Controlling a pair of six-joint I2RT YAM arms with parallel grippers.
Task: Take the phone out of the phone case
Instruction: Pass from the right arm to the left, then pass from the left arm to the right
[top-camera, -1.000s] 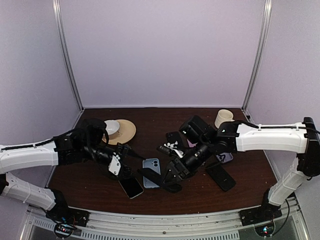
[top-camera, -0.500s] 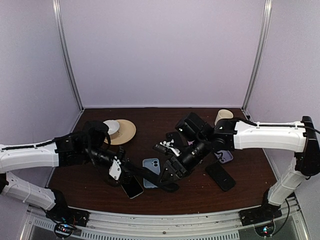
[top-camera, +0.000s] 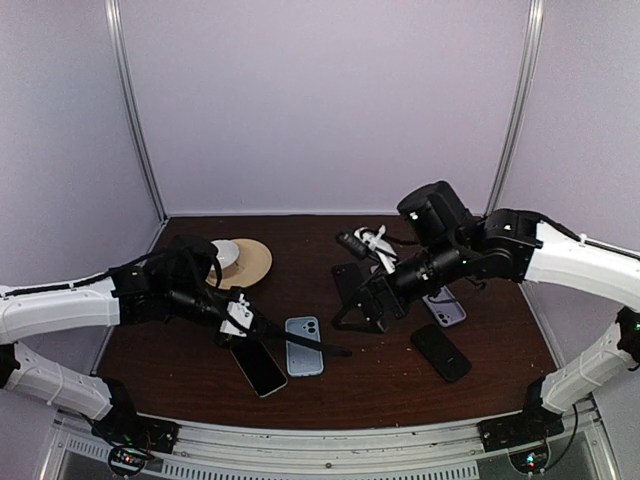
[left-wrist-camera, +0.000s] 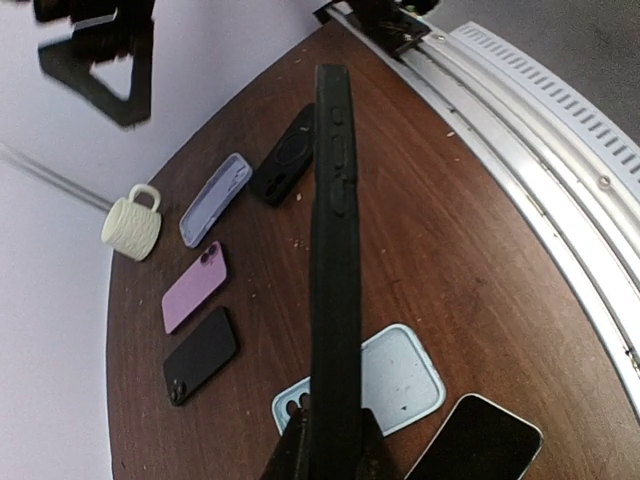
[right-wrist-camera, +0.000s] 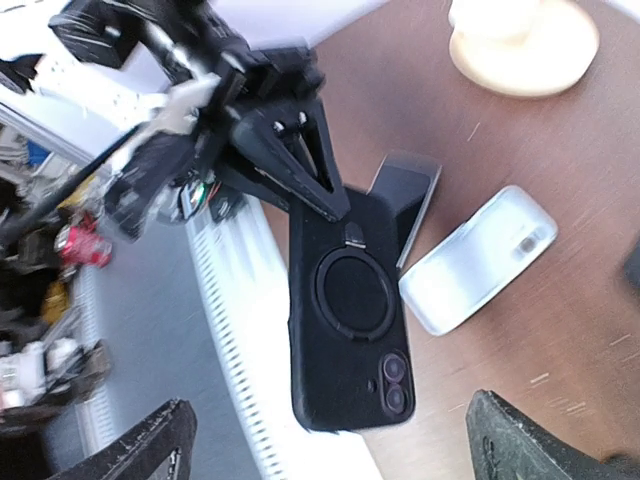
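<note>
Dark worktop (top-camera: 400, 385) lies below — left fingers (left-wrist-camera: 292, 455) clench the black phone case (left-wrist-camera: 335, 250) on edge, right fingers (right-wrist-camera: 140, 450) gape nearby; the right should probably pinch the free rim and peel slowly.

Looks like a robotics lab booth: plain lilac panels (top-camera: 330, 100) framed by aluminium posts (top-camera: 135, 110) beyond the left gripper (top-camera: 248, 322), slotted metal rail (left-wrist-camera: 560, 108) along the near table edge, brown table (top-camera: 400, 390) below, strewn ahead with loose phone cases (left-wrist-camera: 213, 200) and a mug (left-wrist-camera: 131, 222).
</note>
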